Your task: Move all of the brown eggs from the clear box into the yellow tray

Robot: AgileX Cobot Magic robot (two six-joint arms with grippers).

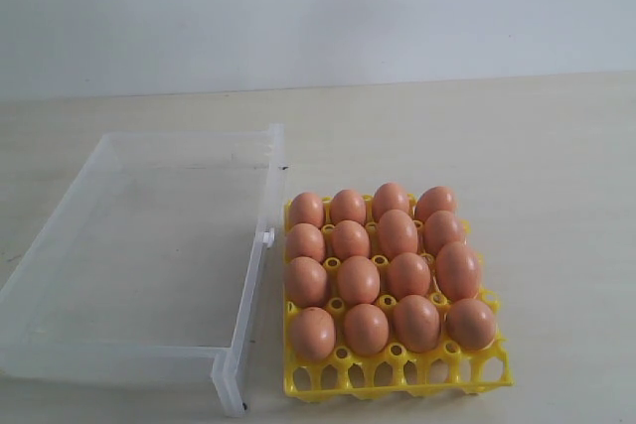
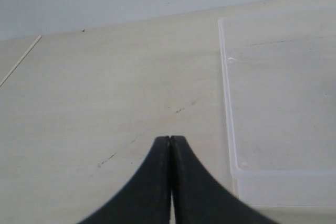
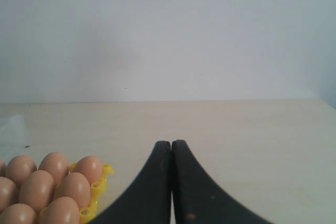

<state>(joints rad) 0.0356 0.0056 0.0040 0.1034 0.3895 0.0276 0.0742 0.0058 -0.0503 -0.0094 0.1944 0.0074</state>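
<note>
Far left of the exterior view: clear box [image 1: 149, 255], shallow, see-through, nothing visible inside (no egg left in it as far as I can tell). Just beside its right wall, touching or nearly so, the yellow tray [image 1: 397, 376] sits at centre-right, lower half of the frame. Sixteen brown eggs [image 1: 359, 279] stand in it, four rows of four; the front strip of cups is bare. Task looks done, judging by this layout.

Left gripper [image 2: 170, 139]: fingers pressed together, holding nothing, over bare table [image 1: 556, 196], with the box corner at the right of its frame. Right gripper [image 3: 171, 142]: fingers also pressed tight, empty, with the eggs and tray at the lower left of its frame. Neither arm shows in the exterior view.

Handling, my read: the eggs are light and rigid, but the shell is brittle, smooth and prone to roll. Take one from above across the narrow middle, close gently, and seat it blunt end down in a cup. Tray and box are light plastic and would slide if nudged.
</note>
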